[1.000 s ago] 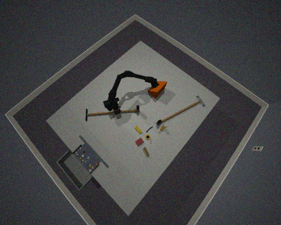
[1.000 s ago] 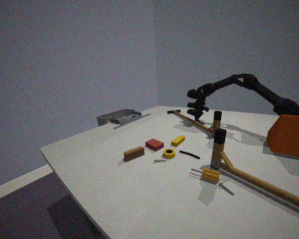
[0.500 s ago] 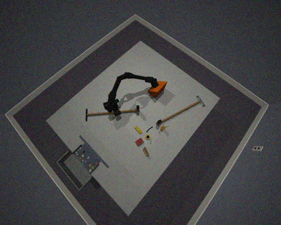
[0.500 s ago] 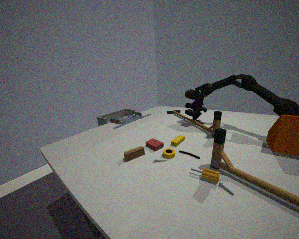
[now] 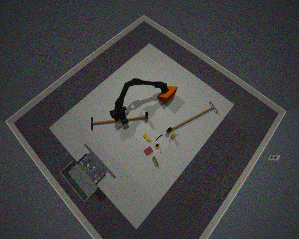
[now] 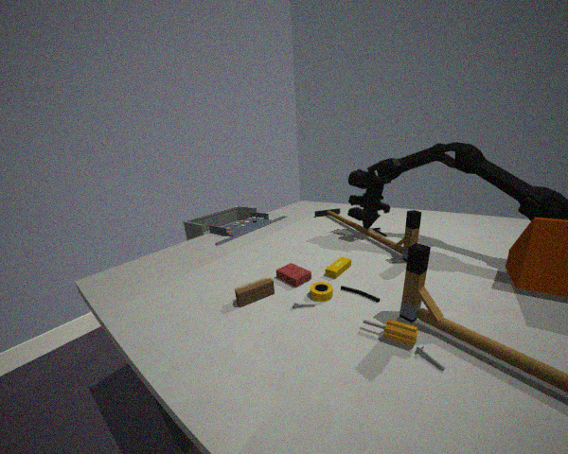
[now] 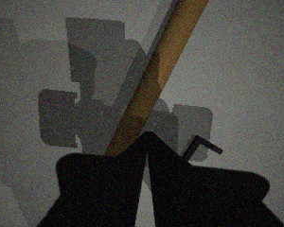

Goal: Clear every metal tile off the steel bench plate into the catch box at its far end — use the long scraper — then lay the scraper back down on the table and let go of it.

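My gripper (image 6: 367,225) (image 7: 148,135) is shut and empty, pointing down above the table beside the wooden handle (image 5: 103,122) (image 6: 352,224) (image 7: 168,66) of a long tool with a black blade (image 5: 92,123) (image 6: 327,213). In the wrist view the handle runs left of the fingertips and passes out of sight behind the left finger. A second long tool has a wooden handle (image 5: 193,119) (image 6: 509,354) and a pale crosshead (image 5: 213,107). Several small white, yellow and orange tiles lie on the steel bench plate (image 5: 99,166). The catch box (image 5: 73,187) (image 6: 196,229) adjoins its far end.
A bent black key (image 7: 197,138) lies right of the fingertips. A yellow block (image 5: 146,137) (image 6: 338,267), red block (image 5: 148,151) (image 6: 293,274), tape roll (image 5: 157,145) (image 6: 321,290), wooden block (image 5: 155,161) (image 6: 254,291) and orange piece (image 5: 173,136) (image 6: 400,332) lie mid-table. Both tools have upright grips.
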Available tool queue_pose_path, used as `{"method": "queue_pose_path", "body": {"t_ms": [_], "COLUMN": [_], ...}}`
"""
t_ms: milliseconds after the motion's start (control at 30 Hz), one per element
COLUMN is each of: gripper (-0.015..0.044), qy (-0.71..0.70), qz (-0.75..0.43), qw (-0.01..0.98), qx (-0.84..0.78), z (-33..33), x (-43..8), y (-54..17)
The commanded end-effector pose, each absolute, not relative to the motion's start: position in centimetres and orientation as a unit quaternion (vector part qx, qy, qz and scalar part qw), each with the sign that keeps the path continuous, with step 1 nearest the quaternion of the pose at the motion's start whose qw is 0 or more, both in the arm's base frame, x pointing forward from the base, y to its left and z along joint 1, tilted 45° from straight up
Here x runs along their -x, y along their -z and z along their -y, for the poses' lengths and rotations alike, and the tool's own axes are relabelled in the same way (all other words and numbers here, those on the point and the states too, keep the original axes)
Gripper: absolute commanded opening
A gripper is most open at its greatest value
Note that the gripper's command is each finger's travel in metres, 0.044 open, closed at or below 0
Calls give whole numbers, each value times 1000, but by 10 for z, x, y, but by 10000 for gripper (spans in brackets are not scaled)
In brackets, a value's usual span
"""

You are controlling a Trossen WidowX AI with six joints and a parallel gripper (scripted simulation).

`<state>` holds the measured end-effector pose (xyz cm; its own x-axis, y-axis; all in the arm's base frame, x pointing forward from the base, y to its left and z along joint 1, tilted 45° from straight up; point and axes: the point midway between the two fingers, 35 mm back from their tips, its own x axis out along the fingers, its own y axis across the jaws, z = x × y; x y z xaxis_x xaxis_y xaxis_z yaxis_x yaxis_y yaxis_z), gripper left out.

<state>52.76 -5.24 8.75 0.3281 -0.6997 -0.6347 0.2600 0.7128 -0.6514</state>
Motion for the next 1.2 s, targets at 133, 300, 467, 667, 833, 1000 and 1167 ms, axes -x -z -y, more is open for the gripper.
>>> {"method": "queue_pose_path", "body": {"t_ms": [133, 300, 467, 667, 833, 1000, 1167], "gripper": [0, 0, 0, 0, 0, 0, 0], "qy": [307, 307, 306, 306, 306, 306, 306], "qz": [-490, -489, -489, -489, -489, -489, -489], "qw": [785, 785, 785, 785, 785, 785, 786], "qx": [223, 223, 223, 223, 223, 223, 223], "z": [45, 42, 39, 35, 32, 29, 26], "x": [-533, -536, -539, -542, -544, -547, -549], "y": [-83, -81, -78, -74, -71, -68, -65]}}
